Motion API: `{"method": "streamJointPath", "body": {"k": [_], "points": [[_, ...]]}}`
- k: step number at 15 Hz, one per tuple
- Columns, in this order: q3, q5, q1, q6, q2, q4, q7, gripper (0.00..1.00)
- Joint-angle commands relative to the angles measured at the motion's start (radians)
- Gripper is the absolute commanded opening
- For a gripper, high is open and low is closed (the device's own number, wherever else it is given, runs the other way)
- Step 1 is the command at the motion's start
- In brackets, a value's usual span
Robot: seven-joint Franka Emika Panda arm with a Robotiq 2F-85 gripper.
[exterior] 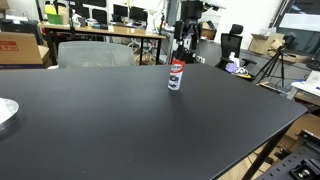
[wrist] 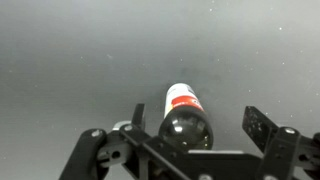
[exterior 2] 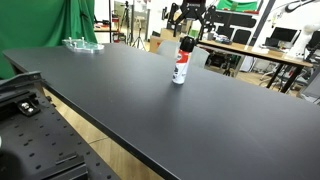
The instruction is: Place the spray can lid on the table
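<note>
The gripper (wrist: 195, 112) hangs over the spray can (wrist: 181, 97), fingers apart. The spray can lid (wrist: 186, 130) on top looks dark and blurry.

A spray can (exterior: 175, 75) stands upright on a large table (exterior: 110, 135), toward the far side in both exterior views. The lid (wrist: 186, 130) sits on top of the can. The gripper (wrist: 194, 112) hangs just above it. One finger (wrist: 137, 112) is on each side of the can, and neither touches it. A round dish (exterior: 5, 112) lies at a table edge, well apart from the can. Desks (exterior: 100, 33) with monitors stand behind the table.
</note>
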Motion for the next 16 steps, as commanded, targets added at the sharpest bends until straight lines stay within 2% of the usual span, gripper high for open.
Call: {"method": "streamJointPath", "body": {"k": [1,6,16], "points": [[0.015,0.063,-0.014,0.092,0.008,0.007,-0.029,1.00],[0.031,0.148,-0.019,0.178,0.025,0.013,-0.074,1.00],[0.015,0.154,-0.035,0.172,0.007,-0.008,-0.038,1.00]]}}
